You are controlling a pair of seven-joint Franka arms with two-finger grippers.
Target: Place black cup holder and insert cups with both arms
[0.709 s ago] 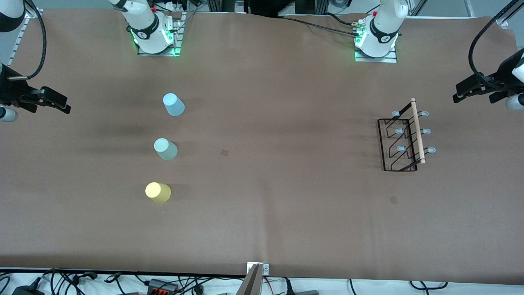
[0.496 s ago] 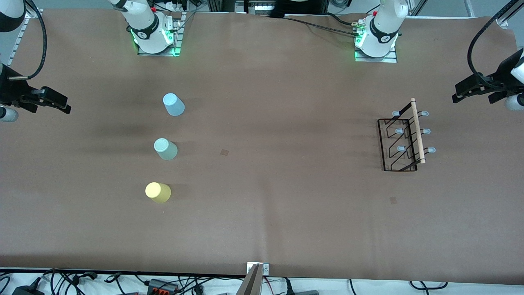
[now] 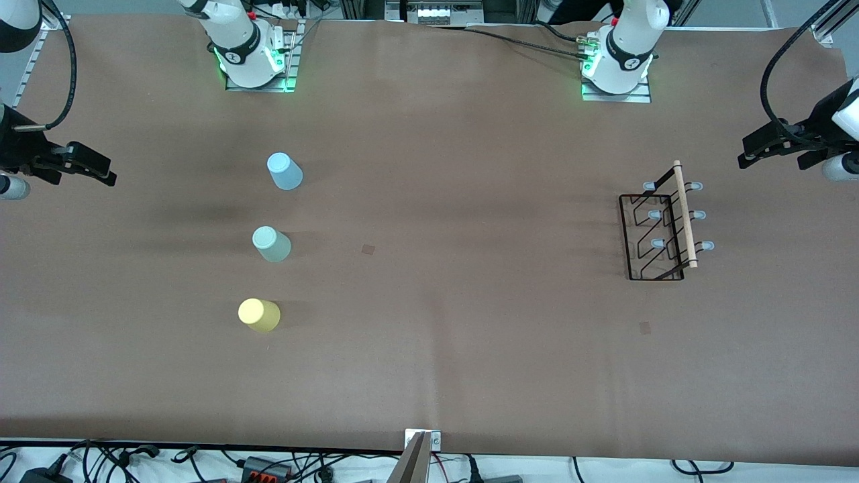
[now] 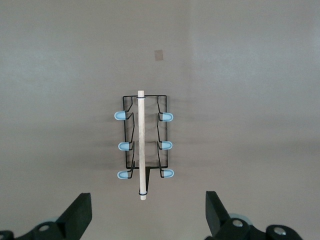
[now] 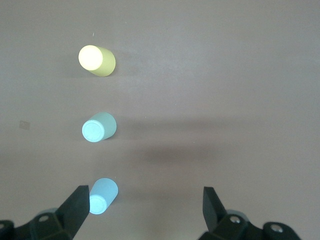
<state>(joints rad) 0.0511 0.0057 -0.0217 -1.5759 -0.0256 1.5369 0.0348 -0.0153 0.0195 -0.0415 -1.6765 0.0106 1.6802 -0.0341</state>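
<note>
The black cup holder (image 3: 654, 235) stands on the table toward the left arm's end, with its wooden rod (image 3: 685, 215) on top and empty pale-blue prong tips. It also shows in the left wrist view (image 4: 131, 142). Three cups stand upside down in a row toward the right arm's end: light blue (image 3: 284, 171), mint-green (image 3: 271, 243), yellow (image 3: 259, 314). The right wrist view shows them too: light blue (image 5: 102, 196), mint-green (image 5: 98, 127), yellow (image 5: 96, 60). My left gripper (image 3: 746, 154) (image 4: 147, 216) is open and empty, high above the table. My right gripper (image 3: 107, 173) (image 5: 145, 210) is open and empty, apart from the cups.
The brown table cover (image 3: 456, 201) bears two small darker square marks (image 3: 368, 249) (image 3: 645, 327). Both arm bases stand along the table's edge farthest from the front camera. Cables and a metal bracket (image 3: 419, 456) lie along the nearest edge.
My left gripper has shifted very slightly toward the holder. The cups, the holder and the right gripper have not moved.
</note>
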